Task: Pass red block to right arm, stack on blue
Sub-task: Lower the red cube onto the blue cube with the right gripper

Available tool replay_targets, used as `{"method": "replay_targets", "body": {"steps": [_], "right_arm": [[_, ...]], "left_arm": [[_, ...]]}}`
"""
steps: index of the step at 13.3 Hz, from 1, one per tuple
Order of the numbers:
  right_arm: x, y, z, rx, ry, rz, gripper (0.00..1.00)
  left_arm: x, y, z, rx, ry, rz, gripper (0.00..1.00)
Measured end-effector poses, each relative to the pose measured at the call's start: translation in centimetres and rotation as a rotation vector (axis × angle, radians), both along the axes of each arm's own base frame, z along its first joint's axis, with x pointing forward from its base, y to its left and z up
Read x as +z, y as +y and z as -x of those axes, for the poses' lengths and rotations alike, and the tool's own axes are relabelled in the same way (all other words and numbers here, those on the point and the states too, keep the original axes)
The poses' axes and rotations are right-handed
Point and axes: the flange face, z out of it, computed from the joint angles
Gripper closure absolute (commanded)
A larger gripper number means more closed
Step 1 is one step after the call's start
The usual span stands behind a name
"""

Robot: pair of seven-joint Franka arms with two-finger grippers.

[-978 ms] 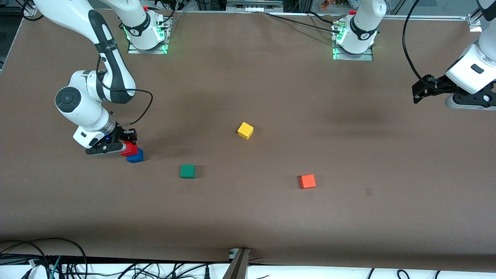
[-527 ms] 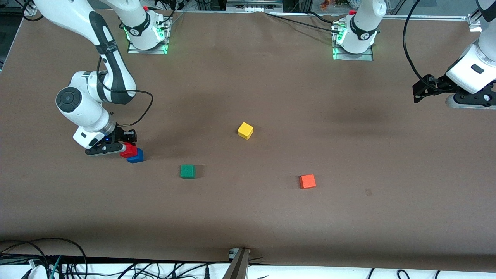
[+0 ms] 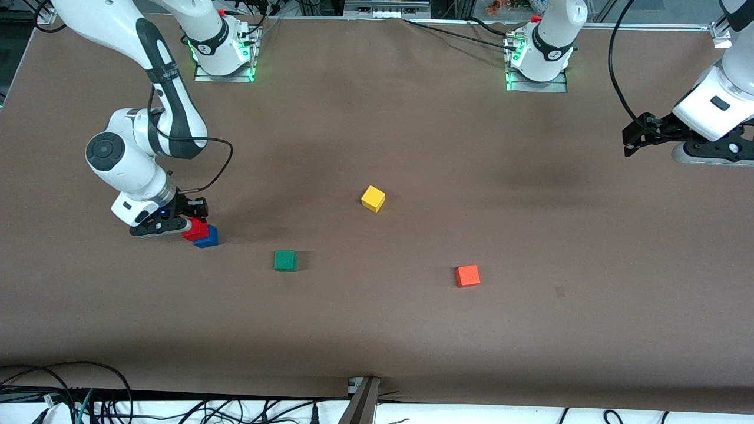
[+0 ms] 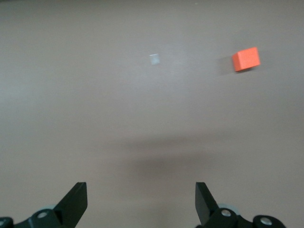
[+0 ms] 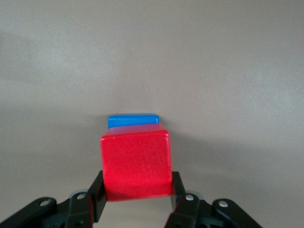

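Observation:
My right gripper (image 3: pixel 197 222) is shut on the red block (image 3: pixel 195 229) and holds it on or just above the blue block (image 3: pixel 207 238), at the right arm's end of the table. I cannot tell whether the two blocks touch. In the right wrist view the black fingers (image 5: pixel 97 190) clamp the red block (image 5: pixel 136 164) from both sides. Only the blue block's top edge (image 5: pixel 133 120) shows past it. My left gripper (image 3: pixel 633 138) is open and empty, up over the left arm's end of the table. Its own view shows its spread fingertips (image 4: pixel 76 199) over bare table.
A green cube (image 3: pixel 285 260) lies near the blue block, toward the table's middle. A yellow cube (image 3: pixel 373 198) sits mid-table. An orange cube (image 3: pixel 468 275) lies nearer the front camera and also shows in the left wrist view (image 4: pixel 246 59). Brown table surface (image 3: pixel 377 330) all round.
The left gripper has drifted slightly toward the table's middle and the bases. The right gripper and the red block have barely moved.

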Motion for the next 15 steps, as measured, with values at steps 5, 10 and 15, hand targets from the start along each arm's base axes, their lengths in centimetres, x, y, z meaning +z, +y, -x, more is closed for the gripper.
{"method": "replay_targets", "body": {"steps": [5,10,15], "right_arm": [[0.0,0.0,-0.1,-0.003,-0.009,0.001,1.00],[0.0,1.0,-0.1,-0.016,-0.017,-0.002,1.00],[-0.2,1.2,-0.1,-0.014,-0.022,0.000,0.00]], "left_arm": [[0.4,-0.2,-0.1,-0.002,-0.011,0.011,0.00],[0.5,-0.3,-0.1,-0.002,-0.013,0.012,0.00],[0.5,-0.3,-0.1,-0.004,-0.013,0.012,0.00]]}}
